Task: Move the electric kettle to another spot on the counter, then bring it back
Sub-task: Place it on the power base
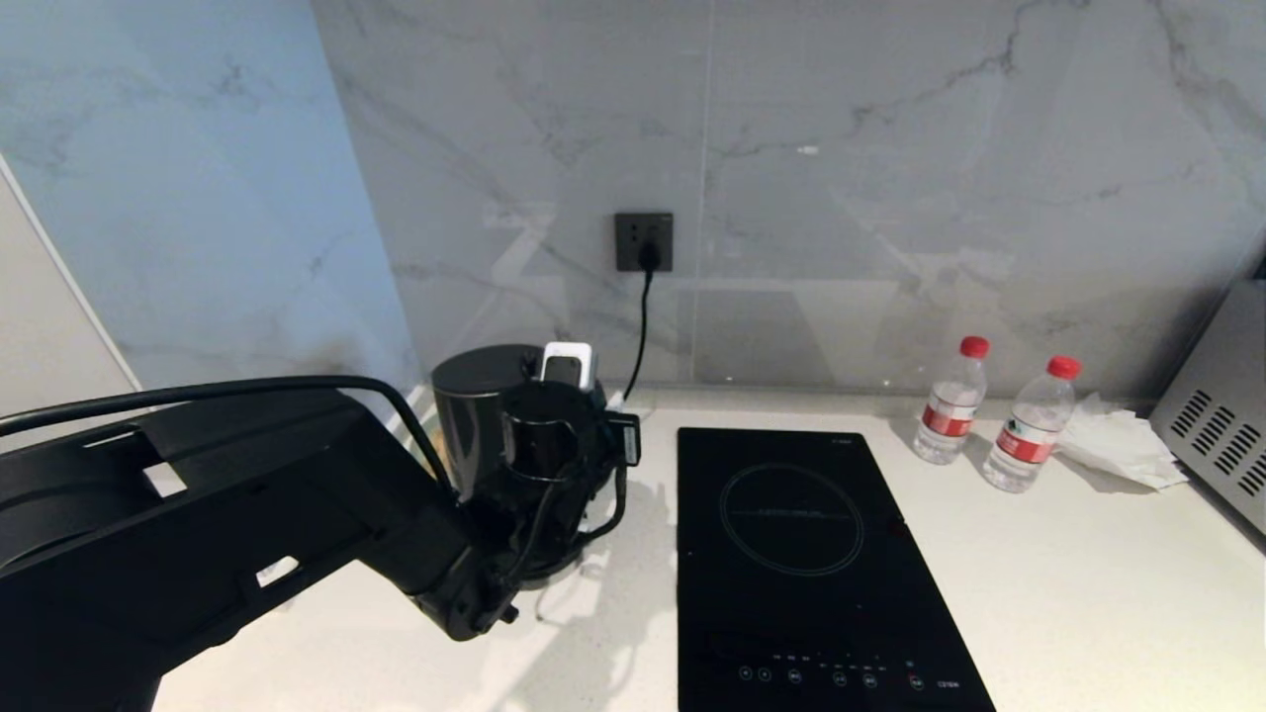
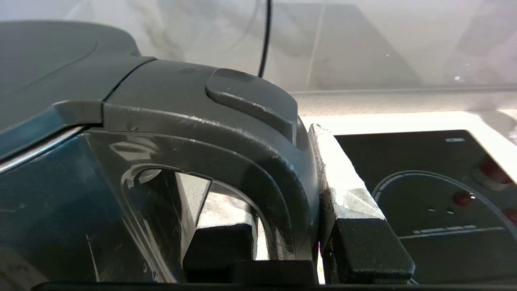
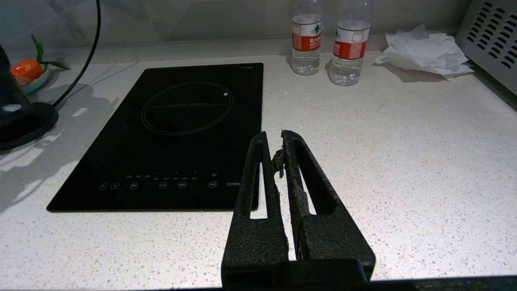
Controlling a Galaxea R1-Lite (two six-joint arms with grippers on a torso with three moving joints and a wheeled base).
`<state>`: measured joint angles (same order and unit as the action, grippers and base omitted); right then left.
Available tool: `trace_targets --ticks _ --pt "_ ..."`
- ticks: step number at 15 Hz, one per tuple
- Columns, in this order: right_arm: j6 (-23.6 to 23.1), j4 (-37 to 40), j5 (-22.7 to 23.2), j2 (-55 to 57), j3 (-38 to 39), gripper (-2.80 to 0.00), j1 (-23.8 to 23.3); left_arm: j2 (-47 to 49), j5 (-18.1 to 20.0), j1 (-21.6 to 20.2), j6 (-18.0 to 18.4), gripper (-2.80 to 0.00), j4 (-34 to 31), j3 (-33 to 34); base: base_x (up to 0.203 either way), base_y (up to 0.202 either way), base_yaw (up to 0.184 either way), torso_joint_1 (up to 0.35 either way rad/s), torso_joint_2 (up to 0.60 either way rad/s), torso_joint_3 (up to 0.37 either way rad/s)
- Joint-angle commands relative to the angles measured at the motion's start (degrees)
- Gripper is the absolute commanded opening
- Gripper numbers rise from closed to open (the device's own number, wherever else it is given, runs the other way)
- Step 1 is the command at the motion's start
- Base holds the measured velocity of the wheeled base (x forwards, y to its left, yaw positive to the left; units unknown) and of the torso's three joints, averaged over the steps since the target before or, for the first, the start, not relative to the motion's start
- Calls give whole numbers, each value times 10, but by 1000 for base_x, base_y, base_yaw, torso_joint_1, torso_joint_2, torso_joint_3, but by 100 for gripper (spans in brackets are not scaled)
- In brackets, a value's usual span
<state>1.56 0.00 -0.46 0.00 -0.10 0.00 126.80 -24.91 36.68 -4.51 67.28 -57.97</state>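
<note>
Glossy black plastic fills my left wrist view: the left gripper is clenched on the loop handle of the electric kettle, one finger through the loop, one outside. The kettle stands just left of the hob on the counter, seemingly on its power base (I cannot tell whether it has lifted). My worry: a tall body held by the handle alone may swing and knock the hob, or the cord may snag. The right gripper hangs clenched and empty over the hob's near edge. Count: one kettle, two water bottles, one crumpled tissue.
</note>
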Motion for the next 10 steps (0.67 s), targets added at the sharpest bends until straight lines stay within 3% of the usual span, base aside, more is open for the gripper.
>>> trace_targets --ticks 1,10 --pt "0 0 0 0 0 -280 0 25 -12 -4 -3 -280 9 -15 0 0 0 0 0 0" --pt "0 0 0 0 0 -280 0 50 -29 10 -20 -280 30 -12 0 0 0 0 0 0"
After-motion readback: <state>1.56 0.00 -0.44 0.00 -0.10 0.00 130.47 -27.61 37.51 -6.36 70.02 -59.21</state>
